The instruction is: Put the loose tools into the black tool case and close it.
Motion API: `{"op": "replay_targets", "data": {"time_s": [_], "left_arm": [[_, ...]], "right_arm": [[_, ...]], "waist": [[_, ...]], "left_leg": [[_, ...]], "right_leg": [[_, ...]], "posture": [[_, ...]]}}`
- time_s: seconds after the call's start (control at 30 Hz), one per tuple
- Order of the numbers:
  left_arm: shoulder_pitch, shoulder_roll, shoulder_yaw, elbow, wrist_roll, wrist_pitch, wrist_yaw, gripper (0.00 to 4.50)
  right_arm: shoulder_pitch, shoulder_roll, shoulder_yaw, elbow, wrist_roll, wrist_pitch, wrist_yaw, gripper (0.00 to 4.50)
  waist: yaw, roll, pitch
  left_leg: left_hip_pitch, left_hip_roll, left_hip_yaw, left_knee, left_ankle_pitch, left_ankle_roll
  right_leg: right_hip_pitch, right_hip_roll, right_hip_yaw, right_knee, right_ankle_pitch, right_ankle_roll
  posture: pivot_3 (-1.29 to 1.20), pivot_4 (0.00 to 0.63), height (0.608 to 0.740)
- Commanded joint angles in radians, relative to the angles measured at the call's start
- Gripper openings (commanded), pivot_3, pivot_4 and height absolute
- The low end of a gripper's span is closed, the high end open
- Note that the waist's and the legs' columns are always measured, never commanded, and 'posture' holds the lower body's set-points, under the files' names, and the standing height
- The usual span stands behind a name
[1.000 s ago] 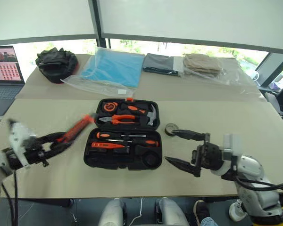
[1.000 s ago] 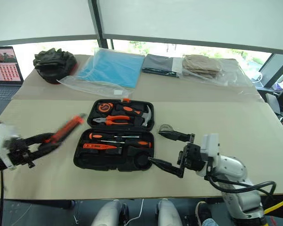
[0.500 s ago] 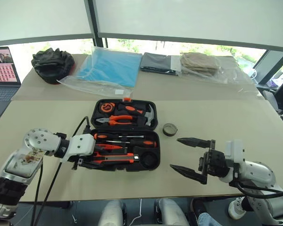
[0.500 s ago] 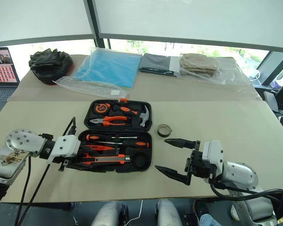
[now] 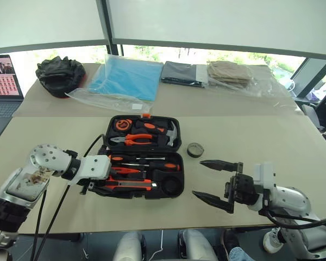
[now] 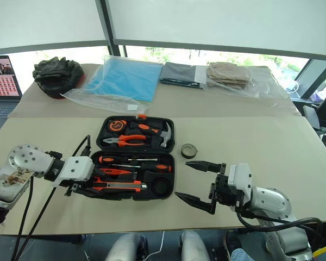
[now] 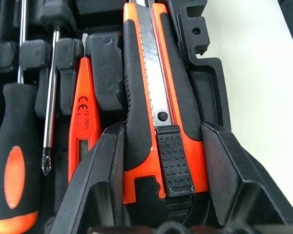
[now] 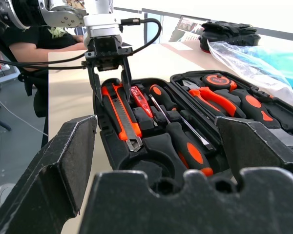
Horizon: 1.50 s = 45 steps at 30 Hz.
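The tester pen (image 7: 81,122) reads "CE 12-250V". The open black tool case (image 5: 176,182) on the table (image 5: 282,136) holds both screwdrivers (image 5: 152,164), pen and utility knife (image 7: 158,97), all lying lengthwise along its front half. The left gripper (image 7: 158,195) straddles the knife's butt, fingers slack around it. The right gripper (image 5: 211,179) gapes wide; the tape roll (image 5: 195,149) sits just right of the case.

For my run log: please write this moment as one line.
left pincer: around utility knife, in case | right pincer: open | tape roll: outside
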Motion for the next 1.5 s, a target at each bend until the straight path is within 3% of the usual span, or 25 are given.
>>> {"op": "replay_targets", "data": {"time_s": [0.03,0.1,0.13,0.33,0.47,0.53,0.77,0.93,1.33,1.43,1.5], "left_arm": [[0.032,-0.024,0.006,-0.038,-0.071,0.042,-0.022,3.75],[0.026,-0.035,0.05,-0.038,-0.118,0.029,-0.032,4.36],[0.023,-0.038,0.066,-0.037,-0.134,0.023,-0.034,4.44],[-0.002,-0.067,0.154,0.036,-0.191,-0.048,-0.035,4.44],[0.046,-0.134,0.192,0.062,-0.225,-0.103,-0.022,3.43],[0.071,-0.152,0.191,0.066,-0.22,-0.123,-0.022,2.55],[0.141,-0.213,0.167,0.124,-0.158,-0.233,0.003,0.09],[0.154,-0.225,0.133,0.175,-0.068,-0.283,0.062,0.09],[0.199,-0.224,0.026,0.141,-0.025,-0.115,0.134,0.09],[0.197,-0.244,0.043,0.154,-0.033,-0.137,0.168,0.09],[0.211,-0.275,0.13,0.15,-0.113,-0.171,0.191,0.09]], "right_arm": [[-0.028,0.006,0.002,0.004,-0.002,-0.022,0.008,4.5],[-0.04,0.007,0.003,0.018,-0.003,-0.022,0.015,4.5],[-0.044,0.008,0.002,0.024,-0.003,-0.023,0.018,4.5],[-0.064,0.014,0.005,0.062,-0.009,-0.028,0.035,4.5],[-0.069,0.035,0.016,0.082,-0.021,-0.033,0.029,4.5],[-0.069,0.04,0.019,0.086,-0.025,-0.035,0.028,4.5],[-0.08,0.056,0.026,0.106,-0.042,-0.044,0.024,4.5],[-0.087,0.067,0.03,0.113,-0.05,-0.046,0.023,4.5],[-0.08,0.078,0.031,0.097,-0.053,-0.04,0.014,4.5],[-0.072,0.071,0.024,0.091,-0.051,-0.04,0.01,4.5],[-0.05,0.059,-0.009,0.078,-0.049,-0.044,-0.004,4.5]], "waist": [[0.0,0.0,0.0],[0.0,0.0,0.0],[0.0,0.0,0.0],[0.006,0.0,0.0],[0.007,0.0,0.0],[0.007,0.0,0.0],[0.006,0.0,0.0],[0.009,0.0,0.0],[0.01,0.014,-0.01],[0.01,0.015,-0.011],[0.012,0.016,-0.011]], "left_leg": [[0.0,0.0,0.0,0.0,0.0,0.0],[0.0,0.0,0.0,0.0,-0.001,0.001],[-0.001,0.0,0.0,0.001,-0.001,0.001],[-0.001,0.0,0.0,0.002,-0.001,0.001],[-0.001,-0.001,0.0,0.003,-0.001,0.0],[-0.001,-0.001,0.0,0.003,-0.001,0.001],[-0.001,0.0,0.0,0.003,-0.001,0.0],[0.0,0.0,0.0,0.004,-0.001,0.0],[0.005,0.0,0.0,0.004,0.0,0.0],[0.004,0.0,0.0,0.004,0.0,0.0],[0.004,0.0,0.0,0.004,0.0,0.0]], "right_leg": [[0.0,0.0,0.0,0.0,0.0,0.0],[0.0,-0.001,0.0,0.0,-0.001,0.001],[0.0,0.0,0.0,0.0,-0.001,0.001],[0.0,0.0,-0.001,0.001,-0.001,0.001],[0.001,-0.001,-0.001,0.001,0.0,0.001],[0.001,-0.001,0.0,0.001,0.0,0.002],[0.001,-0.001,-0.001,0.001,0.0,0.001],[0.002,-0.001,-0.001,0.001,0.0,0.001],[0.005,-0.001,0.001,0.002,0.002,0.003],[0.005,-0.002,0.001,0.001,0.003,0.002],[0.005,-0.002,0.001,0.001,0.003,0.002]], "posture": [[0.0,0.15,0.74],[0.0,0.15,0.74],[0.0,0.15,0.74],[0.0,0.15,0.74],[0.0,0.15,0.74],[0.0,0.15,0.74],[0.0,0.15,0.74],[0.0,0.15,0.74],[0.0,0.15,0.74],[0.0,0.15,0.74],[0.0,0.15,0.74]]}}
